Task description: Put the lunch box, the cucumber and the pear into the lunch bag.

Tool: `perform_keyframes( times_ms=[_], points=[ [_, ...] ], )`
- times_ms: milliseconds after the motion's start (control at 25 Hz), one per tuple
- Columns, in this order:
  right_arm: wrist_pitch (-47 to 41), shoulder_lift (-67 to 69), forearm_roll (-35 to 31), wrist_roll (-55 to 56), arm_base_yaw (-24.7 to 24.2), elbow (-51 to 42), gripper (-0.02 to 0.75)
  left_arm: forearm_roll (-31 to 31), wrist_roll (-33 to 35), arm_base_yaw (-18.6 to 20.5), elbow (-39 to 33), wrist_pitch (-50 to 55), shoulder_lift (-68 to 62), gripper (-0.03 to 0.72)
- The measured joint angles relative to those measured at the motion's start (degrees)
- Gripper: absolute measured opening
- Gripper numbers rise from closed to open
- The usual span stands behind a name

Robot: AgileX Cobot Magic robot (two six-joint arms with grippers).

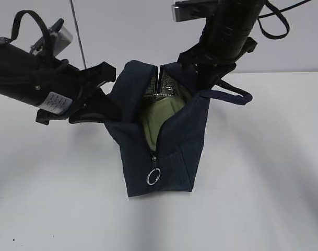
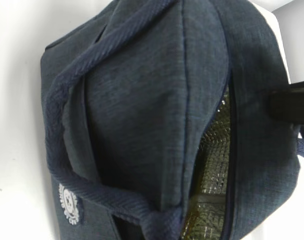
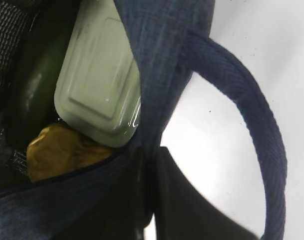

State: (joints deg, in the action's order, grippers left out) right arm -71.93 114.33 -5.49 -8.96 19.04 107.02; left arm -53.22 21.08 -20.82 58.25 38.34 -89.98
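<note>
The lunch bag [image 1: 164,151] stands on the white table [image 1: 263,198], zip open at the top. Inside sit the lunch box [image 3: 99,75], the cucumber [image 3: 39,80] beside it & the pear [image 3: 62,152] under them. Left gripper [image 1: 98,97] presses the bag's left side, right gripper [image 1: 200,65] its right rim; the right is clenched on the fabric, can't tell if the left is.

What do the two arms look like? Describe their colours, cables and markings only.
Both arms are matte black. The left arm carries a white printed label on its wrist, a grey box-shaped module on top and a looping black cable. The right arm is a thick black cylinder with a grey module at its top edge and black cables looping off to the right. The gripper bodies are angular black plastic.
</note>
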Motion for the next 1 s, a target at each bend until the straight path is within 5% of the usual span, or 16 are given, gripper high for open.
perform_keyframes(
  times_ms=[200, 520, 1000],
  points=[
    [0.1, 1.6, -0.3, 0.0, 0.0, -0.1, 0.098, -1.7, 0.8, -0.4, 0.0, 0.6, -2.1, -0.017],
    [0.7, 2.1, -2.5, -0.4, 0.0, -0.1, 0.533, -2.1, 2.4, -3.2, 0.1, -1.1, -2.9, -0.017],
    [0.7, 2.1, -5.5, -0.7, 0.0, -0.1, 0.585, -2.1, 2.4, -3.3, 0.1, -1.9, -2.9, 0.008]
  ],
)
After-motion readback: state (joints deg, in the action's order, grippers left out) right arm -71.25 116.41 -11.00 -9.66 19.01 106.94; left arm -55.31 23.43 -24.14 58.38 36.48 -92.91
